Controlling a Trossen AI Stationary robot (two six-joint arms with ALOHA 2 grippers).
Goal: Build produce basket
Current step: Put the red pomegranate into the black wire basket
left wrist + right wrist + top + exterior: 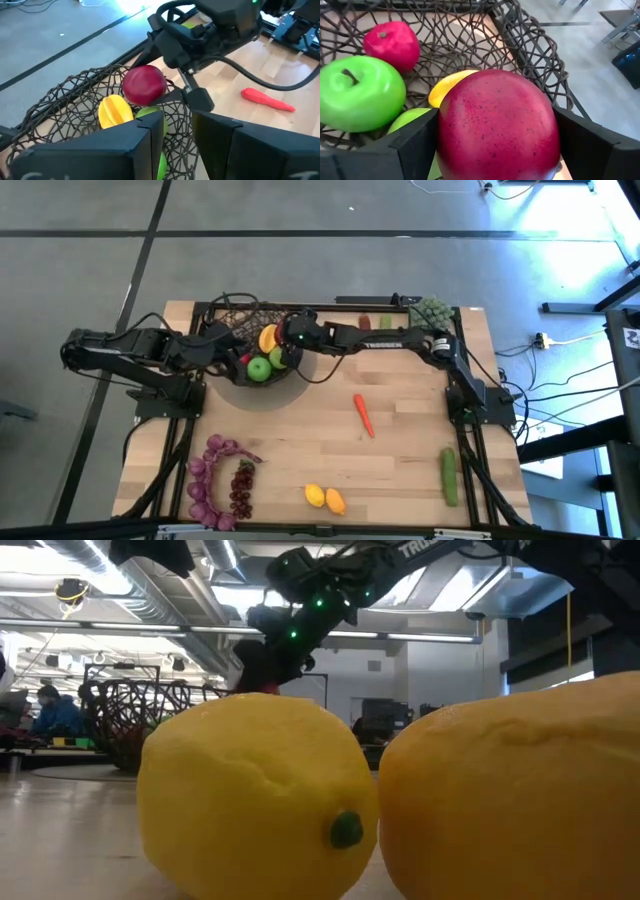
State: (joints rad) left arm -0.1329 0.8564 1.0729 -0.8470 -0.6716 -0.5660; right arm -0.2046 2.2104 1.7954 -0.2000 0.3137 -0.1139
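Observation:
The dark wire-mesh basket (250,355) stands at the table's far left-centre. In it lie a green apple (357,95), a small red fruit (392,44), a yellow mango (114,111) and a second green fruit (410,120). My left gripper (177,122) is well above the basket, partly open. My right gripper (287,340) reaches in from the right and is shut on a dark red pomegranate (497,125), just above the fruit in the basket. In the low view the right gripper (262,675) hangs beside the basket (135,720). My left gripper has nothing between its two fingers. It comes from the table's left, slanting down. The basket's bottom rests on the table. My right gripper pinches the pomegranate's two opposite sides (445,135) between its fingers, which stand wide apart. It comes from the table's right, slanting down. The pomegranate is lifted clear, over the basket's right part.
On the table lie a carrot (363,415), a cucumber (449,476), two lemons (325,498) at the near edge, purple grapes (241,488) and a purple bunch (208,480). A pale-green clump (432,310) and two small pieces of produce (375,322) sit at the far edge.

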